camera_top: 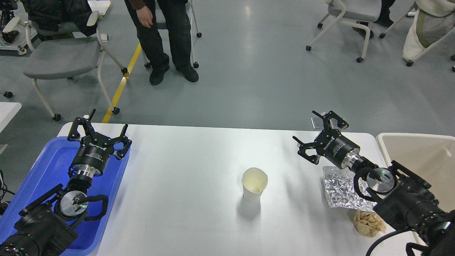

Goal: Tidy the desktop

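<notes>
Both the left gripper (98, 129) and right gripper (317, 133) are spread, empty. Foil (339, 190) near the desktop's (185, 160) right edge is best pinched at its crumpled rim.

Single view only, taken from the head, high above the near edge of the desktop (199, 160) and tilted forward and down. Close enough to fill the lower half with the white top; left arm (53, 206) entering from bottom left, right arm (401, 199) from bottom right. Beyond the far edge — grey floor (266, 71), chairs (60, 57), a standing person's legs (167, 39) — seen farther off and smaller. Nothing to compare for overlap.
</notes>
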You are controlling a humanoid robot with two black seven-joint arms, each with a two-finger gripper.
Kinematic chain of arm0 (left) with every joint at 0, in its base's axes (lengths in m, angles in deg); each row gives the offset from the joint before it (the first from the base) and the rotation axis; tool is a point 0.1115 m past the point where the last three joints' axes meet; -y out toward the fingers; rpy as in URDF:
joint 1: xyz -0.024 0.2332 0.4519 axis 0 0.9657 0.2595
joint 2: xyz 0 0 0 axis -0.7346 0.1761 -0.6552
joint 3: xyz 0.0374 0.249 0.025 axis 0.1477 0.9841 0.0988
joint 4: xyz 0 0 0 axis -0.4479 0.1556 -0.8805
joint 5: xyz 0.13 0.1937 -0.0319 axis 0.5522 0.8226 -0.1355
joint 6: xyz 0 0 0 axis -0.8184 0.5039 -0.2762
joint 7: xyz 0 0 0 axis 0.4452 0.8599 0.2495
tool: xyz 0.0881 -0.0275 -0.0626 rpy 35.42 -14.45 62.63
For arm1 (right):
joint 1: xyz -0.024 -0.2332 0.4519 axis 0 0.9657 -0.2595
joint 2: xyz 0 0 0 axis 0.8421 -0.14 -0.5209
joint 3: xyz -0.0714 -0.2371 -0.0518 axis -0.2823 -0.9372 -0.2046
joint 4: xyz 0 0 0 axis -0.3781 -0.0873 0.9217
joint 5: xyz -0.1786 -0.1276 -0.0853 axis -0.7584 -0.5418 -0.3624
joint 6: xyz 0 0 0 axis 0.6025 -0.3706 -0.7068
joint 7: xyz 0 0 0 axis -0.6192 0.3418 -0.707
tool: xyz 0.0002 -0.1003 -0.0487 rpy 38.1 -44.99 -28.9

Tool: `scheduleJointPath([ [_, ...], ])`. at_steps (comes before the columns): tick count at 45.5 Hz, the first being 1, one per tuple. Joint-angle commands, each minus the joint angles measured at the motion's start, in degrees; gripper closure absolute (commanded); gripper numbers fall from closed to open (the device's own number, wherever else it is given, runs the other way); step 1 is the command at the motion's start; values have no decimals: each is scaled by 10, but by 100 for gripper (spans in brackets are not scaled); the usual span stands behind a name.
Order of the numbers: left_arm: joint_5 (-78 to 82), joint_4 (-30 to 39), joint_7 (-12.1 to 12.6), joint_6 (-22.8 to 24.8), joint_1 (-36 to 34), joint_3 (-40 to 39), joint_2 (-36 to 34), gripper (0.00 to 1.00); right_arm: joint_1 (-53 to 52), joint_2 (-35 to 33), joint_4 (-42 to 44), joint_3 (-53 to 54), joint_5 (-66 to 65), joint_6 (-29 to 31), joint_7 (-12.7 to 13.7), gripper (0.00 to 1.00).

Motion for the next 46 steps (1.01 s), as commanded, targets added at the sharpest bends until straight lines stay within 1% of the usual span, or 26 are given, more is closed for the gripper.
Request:
scheduleJointPath([
  [1, 1, 0, -1, 1, 0, 0, 0, 0, 0, 0, 0, 0, 0, 0, 0, 0],
  [13, -1, 0, -1, 0, 0, 2, -1, 0, -1, 4, -14, -1, -3, 1, 0, 0],
  [19, -1, -1, 0, 0, 0, 2, -1, 0, -5, 3, -41, -11, -21, -4, 0, 0],
  [23, -1, 0, 0, 0, 0, 2, -1, 0, -9, -3, -76, -12, -41, -23, 0, 0],
  [27, -1, 0, 0, 0, 0, 2, -1, 0, -10, -22, -135, -11, -84, -52, 0, 0],
  [36, -1, 0, 0, 0, 0, 2, -1, 0, -11, -95, -328, -11, -125, -148, 1, 0],
  [42, -1, 0, -1, 0, 0, 2, -1, 0, -16, -138, -438, -11, -182, -195, 4, 0],
  [46, -1, 0, -1, 0, 0, 2, -1, 0, -20, -159, -484, -12, -219, -211, 7, 0],
])
